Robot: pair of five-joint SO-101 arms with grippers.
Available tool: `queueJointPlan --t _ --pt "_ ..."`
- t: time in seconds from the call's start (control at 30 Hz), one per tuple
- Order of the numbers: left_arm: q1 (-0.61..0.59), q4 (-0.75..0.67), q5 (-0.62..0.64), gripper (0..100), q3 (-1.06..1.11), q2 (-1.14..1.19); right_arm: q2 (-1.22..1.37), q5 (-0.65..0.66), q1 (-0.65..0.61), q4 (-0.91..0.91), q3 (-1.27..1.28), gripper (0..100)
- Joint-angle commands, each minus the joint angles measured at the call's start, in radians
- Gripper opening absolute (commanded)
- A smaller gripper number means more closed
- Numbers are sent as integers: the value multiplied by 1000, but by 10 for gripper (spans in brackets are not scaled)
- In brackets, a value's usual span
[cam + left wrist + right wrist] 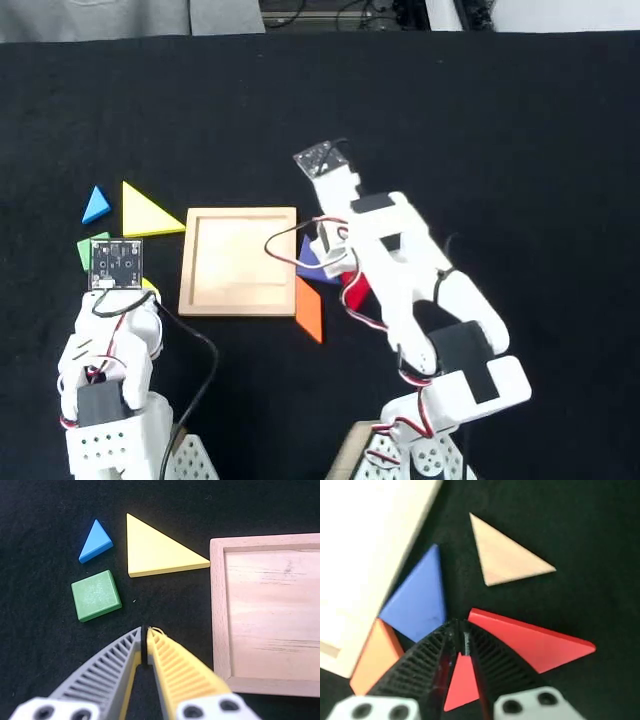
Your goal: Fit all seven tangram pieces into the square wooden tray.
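Seven pieces lie on the black table (520, 150), all outside the square wooden tray (238, 308), which sits between the two arms. The big yellow triangle (152, 550) rests on the tray's left side, one corner touching the rim. On the tray's right side, the red triangle (530, 642) lies under the right gripper (457, 626), whose fingers are pressed together at the tips. A darker blue triangle (417, 600) lies against the tray's edge, with the orange parallelogram (309, 310) just beside it. A pale triangle (505, 555) sits near the red one, apart from it. The green square (96, 595) and the small sky-blue triangle (96, 541) lie near the yellow piece. The left gripper (146, 630), fingertips pressed together on nothing, hovers near the square.
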Motion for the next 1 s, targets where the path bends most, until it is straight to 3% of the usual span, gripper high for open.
queueJointPlan --t 0.0,0.4,0.7,0.97 --pt "8 5 12 30 18 -5 10 9 41 26 -33 12" --pt "7 5 12 30 18 -5 2 98 284 28 -35 11" --pt "5 5 12 30 18 -5 -18 103 370 94 -28 11" --pt "5 5 12 30 18 -5 -131 247 457 164 -27 11"
